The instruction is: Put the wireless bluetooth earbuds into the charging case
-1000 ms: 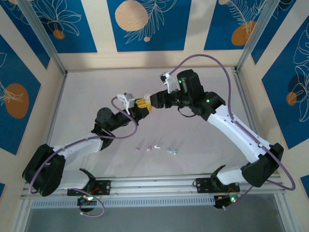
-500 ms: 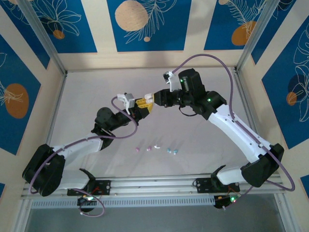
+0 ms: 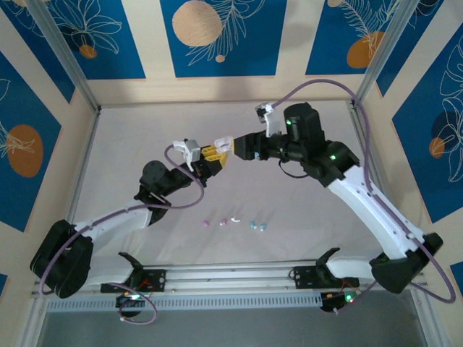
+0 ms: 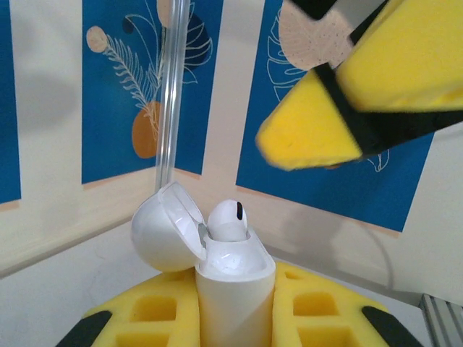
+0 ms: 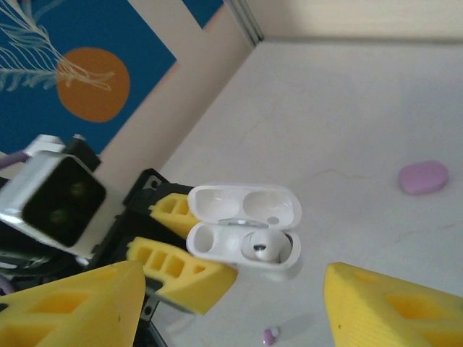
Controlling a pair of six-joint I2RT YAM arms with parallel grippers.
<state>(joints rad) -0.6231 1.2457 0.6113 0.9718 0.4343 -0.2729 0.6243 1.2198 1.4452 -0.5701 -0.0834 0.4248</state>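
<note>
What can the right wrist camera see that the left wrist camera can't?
Right wrist camera: the empty second socket, a pink case on the table, a tiny pink bud. Left wrist camera: the lid from its rounded outside. Both: the open white case held in the left end effector, one white bud seated, yellow fingers of the right end effector.
</note>
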